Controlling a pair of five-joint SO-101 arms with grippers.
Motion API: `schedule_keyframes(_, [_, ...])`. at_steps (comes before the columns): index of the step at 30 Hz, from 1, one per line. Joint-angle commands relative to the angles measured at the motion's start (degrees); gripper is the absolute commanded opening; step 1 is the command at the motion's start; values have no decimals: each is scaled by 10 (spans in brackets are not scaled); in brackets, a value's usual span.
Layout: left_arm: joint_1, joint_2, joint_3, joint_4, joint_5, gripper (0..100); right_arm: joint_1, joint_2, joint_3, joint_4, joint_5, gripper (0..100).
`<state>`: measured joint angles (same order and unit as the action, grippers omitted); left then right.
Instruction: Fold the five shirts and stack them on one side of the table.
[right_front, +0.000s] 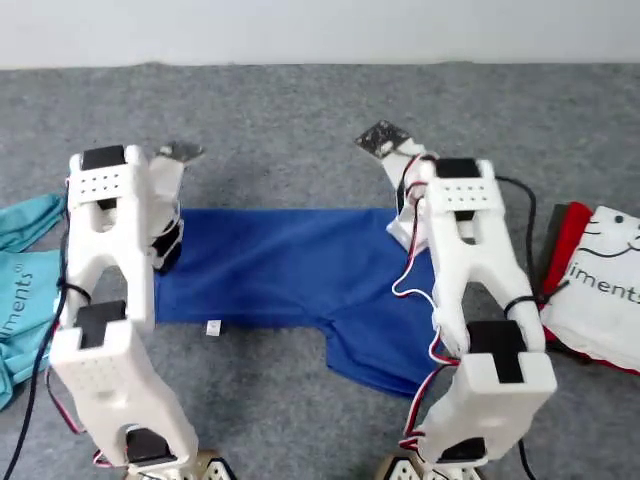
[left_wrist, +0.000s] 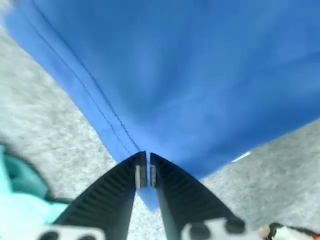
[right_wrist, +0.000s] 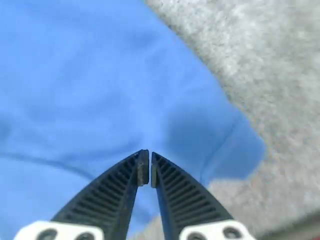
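Observation:
A blue shirt (right_front: 290, 265) lies spread flat across the middle of the grey table, with a sleeve sticking out toward the front. My left gripper (right_front: 165, 243) is at the shirt's left edge. In the left wrist view this gripper (left_wrist: 143, 175) is shut, pinching the blue shirt (left_wrist: 190, 75) at its hem. My right gripper (right_front: 405, 225) is at the shirt's right edge. In the right wrist view it (right_wrist: 146, 172) is shut on a fold of the blue shirt (right_wrist: 90, 90).
A crumpled teal shirt (right_front: 20, 290) lies at the left edge of the table, and it also appears in the left wrist view (left_wrist: 15, 200). At the right edge a folded white shirt (right_front: 605, 290) rests on a red one (right_front: 568, 240). Grey felt (right_front: 300, 130) stretches behind the blue shirt.

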<state>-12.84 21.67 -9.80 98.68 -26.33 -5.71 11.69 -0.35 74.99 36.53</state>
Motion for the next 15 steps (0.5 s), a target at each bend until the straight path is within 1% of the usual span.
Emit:
schedule_keyframes(1, [44, -107, -22, 18, 18, 22, 0, -62, -66, 83, -8, 9])
schedule_keyframes(4, [95, -154, -21, 18, 32, 26, 13, -102, -91, 146, -15, 9])
schedule_keyframes(6, [136, -167, -17, 18, 34, 28, 29, -135, -105, 175, -45, 9])
schedule_keyframes(8, [178, -168, -7, 18, 35, 53, 51, -172, -115, 192, -75, 9])
schedule_keyframes(11, [245, -168, 18, 5, 35, 110, 89, -228, -121, 208, -99, 9])
schedule_keyframes(15, [321, -168, 42, -25, 36, 147, 147, -281, -120, 226, -98, 10])
